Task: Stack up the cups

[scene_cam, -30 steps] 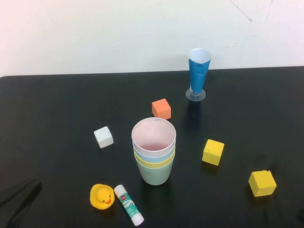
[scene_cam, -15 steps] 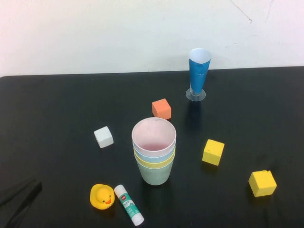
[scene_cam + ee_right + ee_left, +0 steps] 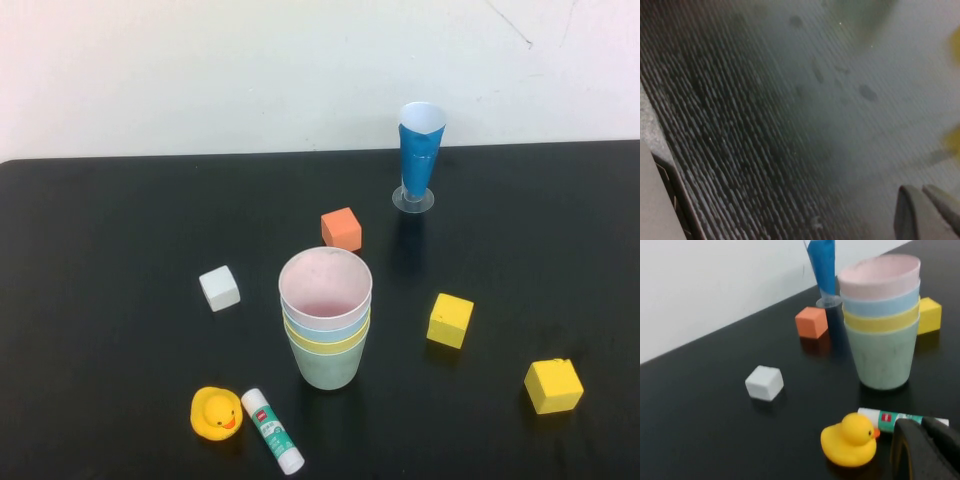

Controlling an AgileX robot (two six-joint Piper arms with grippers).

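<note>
Black table (image 3: 120, 240): the cups (image 3: 324, 318) stand nested upright at frame centre, mouths up. Left gripper (image 3: 920, 440) and right gripper (image 3: 920, 207) are closed, empty.

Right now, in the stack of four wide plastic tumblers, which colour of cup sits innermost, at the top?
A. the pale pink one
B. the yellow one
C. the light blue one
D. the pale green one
A: the pale pink plastic tumbler has its rim highest, nested in the light blue tumbler, then the yellow tumbler, with the pale green tumbler outermost on the black table.
</note>
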